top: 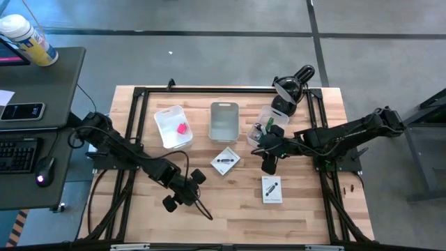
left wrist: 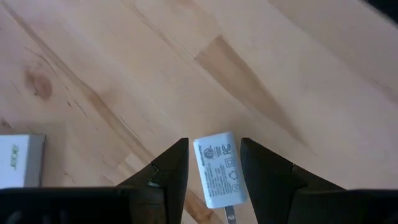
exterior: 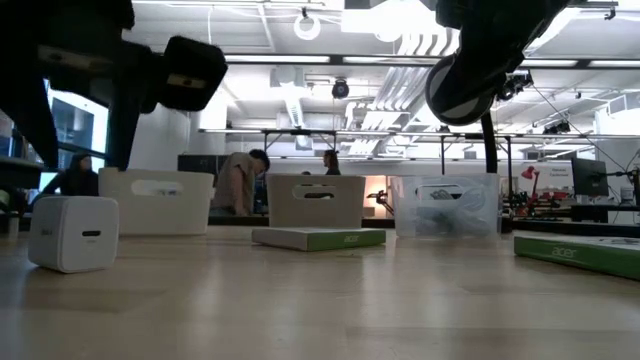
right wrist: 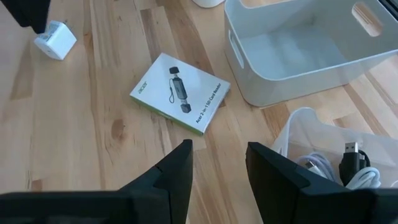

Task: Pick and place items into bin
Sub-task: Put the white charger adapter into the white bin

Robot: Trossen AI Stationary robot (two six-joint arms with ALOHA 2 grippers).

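Approaching the pick: left gripper (left wrist: 213, 171) spread around white charger (left wrist: 217, 169) lying on worktop (left wrist: 124, 74), needing descent and closing; right gripper (right wrist: 219, 165) spread, empty, hovering near boxed card (right wrist: 180, 92).

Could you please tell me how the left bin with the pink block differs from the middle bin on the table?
The left bin holds a pink block; the middle bin looks empty in the high view. The left bin sits skewed to the table's edges; the middle bin sits square. The left bin looks whiter, the middle bin greyer. Both are small, open-topped, rounded rectangular plastic bins side by side at the table's far side.
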